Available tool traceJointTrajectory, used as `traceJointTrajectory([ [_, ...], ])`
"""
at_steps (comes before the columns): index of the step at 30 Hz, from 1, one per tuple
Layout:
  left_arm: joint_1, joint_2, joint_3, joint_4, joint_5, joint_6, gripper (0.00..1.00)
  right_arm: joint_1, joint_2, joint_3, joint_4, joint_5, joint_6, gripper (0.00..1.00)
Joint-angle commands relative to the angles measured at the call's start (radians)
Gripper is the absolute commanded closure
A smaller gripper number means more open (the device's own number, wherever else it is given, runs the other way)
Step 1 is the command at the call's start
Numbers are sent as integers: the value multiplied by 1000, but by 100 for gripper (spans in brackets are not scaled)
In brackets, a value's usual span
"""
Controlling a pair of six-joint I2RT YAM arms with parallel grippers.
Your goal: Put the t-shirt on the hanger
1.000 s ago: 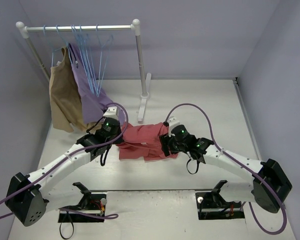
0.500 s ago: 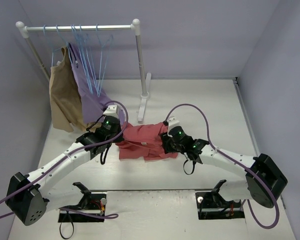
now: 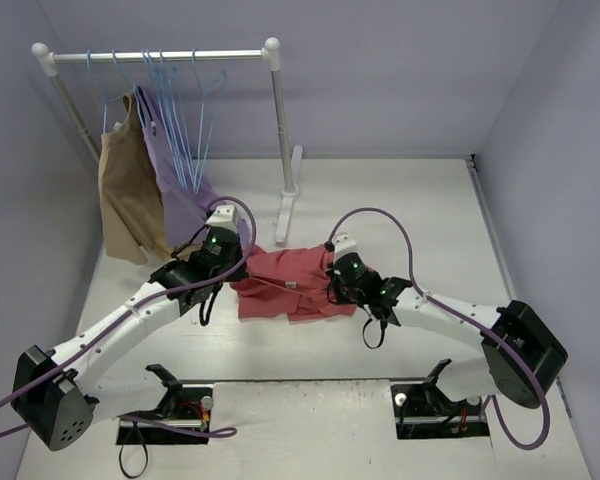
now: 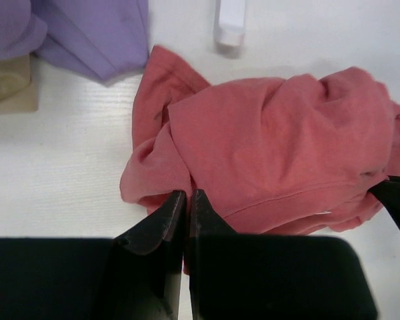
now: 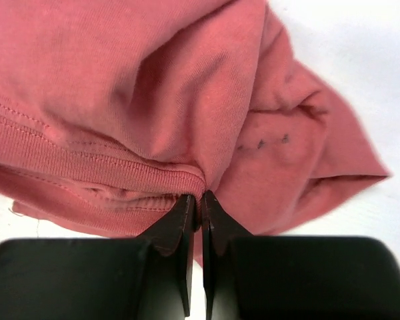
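The salmon-red t-shirt (image 3: 285, 283) lies crumpled on the white table between the two arms. My left gripper (image 4: 186, 195) is shut on a fold at the t-shirt's (image 4: 280, 147) left edge. My right gripper (image 5: 201, 197) is shut on the ribbed hem at the right edge of the t-shirt (image 5: 153, 87). Light-blue hangers (image 3: 188, 120) hang in a bunch on the rail at the back left; which one is the task's hanger I cannot tell.
A white clothes rack (image 3: 276, 140) stands at the back left, its foot (image 3: 286, 215) just behind the shirt. A tan garment (image 3: 125, 200) and a lilac-purple garment (image 3: 180, 195) hang from it, their lower ends (image 4: 93, 33) resting close to my left gripper.
My right gripper has moved left onto the shirt's right edge and closed on it. My left gripper has stayed shut on the left edge.
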Motion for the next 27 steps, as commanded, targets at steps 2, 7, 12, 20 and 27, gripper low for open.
traceJointTrajectory([
  [2, 1, 29, 342, 4, -27, 122, 100, -4, -71, 348, -170, 169, -183, 100],
  [7, 2, 157, 756, -42, -7, 255, 100, -27, 28, 912, -392, 250, -440, 100],
  [12, 0, 269, 1124, -77, 23, 340, 100, -25, 134, 1341, -444, 203, -600, 100],
  [20, -3, 189, 1160, -80, 112, 266, 100, -7, 86, 1314, -456, 30, -555, 100],
  [27, -31, -27, 635, -48, 135, 49, 100, -1, -61, 857, -449, -85, -346, 100],
])
